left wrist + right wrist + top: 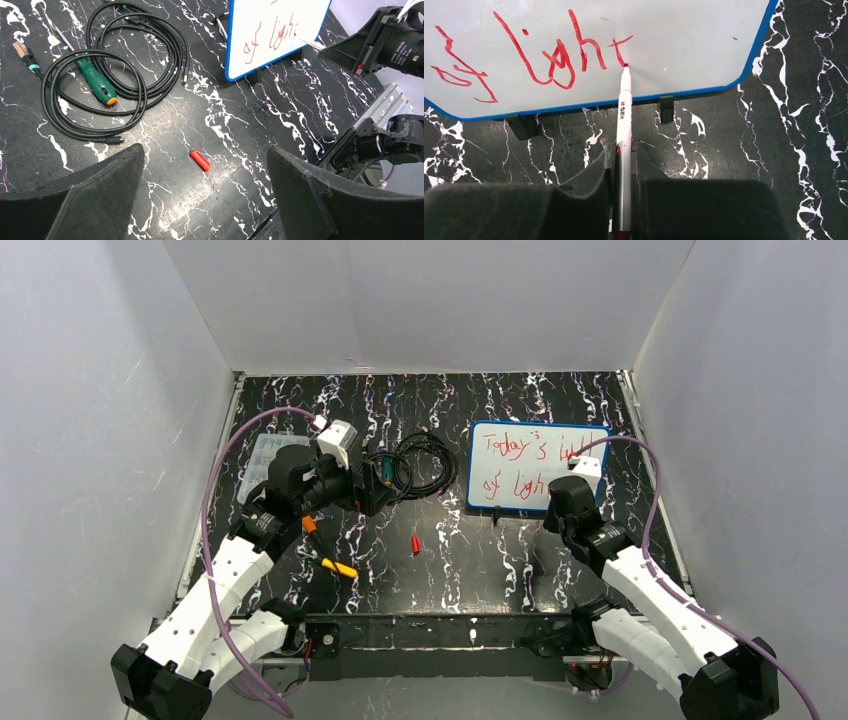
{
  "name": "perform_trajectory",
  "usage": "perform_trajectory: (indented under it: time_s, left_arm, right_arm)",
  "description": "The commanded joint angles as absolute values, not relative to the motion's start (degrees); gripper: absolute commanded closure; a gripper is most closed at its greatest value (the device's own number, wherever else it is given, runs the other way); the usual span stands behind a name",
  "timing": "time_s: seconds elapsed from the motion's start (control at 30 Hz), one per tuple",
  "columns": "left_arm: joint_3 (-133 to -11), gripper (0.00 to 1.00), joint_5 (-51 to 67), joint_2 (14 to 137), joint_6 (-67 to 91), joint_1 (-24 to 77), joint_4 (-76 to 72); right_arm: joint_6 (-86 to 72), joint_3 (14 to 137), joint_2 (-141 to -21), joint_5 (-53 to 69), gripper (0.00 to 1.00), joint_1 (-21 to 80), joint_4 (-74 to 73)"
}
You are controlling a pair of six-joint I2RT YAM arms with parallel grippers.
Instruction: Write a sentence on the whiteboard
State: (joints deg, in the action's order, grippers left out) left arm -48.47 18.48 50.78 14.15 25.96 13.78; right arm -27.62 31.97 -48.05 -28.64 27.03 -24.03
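Observation:
The whiteboard (530,465), white with a blue frame, stands at the back right and also shows in the right wrist view (674,40) and the left wrist view (270,30). The sentence (525,465) is in red in two lines; the lower line reads "of light" (559,55). My right gripper (624,160) is shut on a white marker (624,120), whose red tip touches the board at the foot of the "t". My left gripper (205,160) is open and empty above a red marker cap (200,160) lying on the table.
A black cable coil (420,465) with a green-handled screwdriver (97,85) lies left of the board. A clear plastic box (268,460) sits at the back left. An orange-handled tool (310,525) and a yellow-handled one (340,568) lie near the left arm.

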Motion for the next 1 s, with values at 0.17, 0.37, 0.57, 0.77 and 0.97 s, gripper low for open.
perform_trajectory:
  time_s: [0.17,0.37,0.57,0.77,0.97]
  left_arm:
    - [-48.16,0.09,19.25,49.31,14.28,25.58,13.97]
    - [-48.16,0.09,19.33,49.39,14.33,25.58,13.89]
    - [-48.16,0.09,19.33,49.4,14.33,25.58,13.96]
    - [-48.16,0.09,19.32,49.48,14.24,25.58,13.97]
    - [-48.16,0.09,19.25,49.48,14.24,25.58,13.98]
  right_arm:
    - [-26.2,34.22,-44.54,-35.23,0.99,26.76,-23.83]
    - [-27.69,34.16,-44.35,-36.01,0.99,26.81,-25.99]
    - [-28.44,33.53,-46.02,-35.36,0.99,26.81,-25.31]
    - [-26.69,32.8,-46.76,-35.2,0.99,26.72,-21.97]
    - [-25.94,32.39,-48.22,-34.67,0.99,26.37,-20.19]
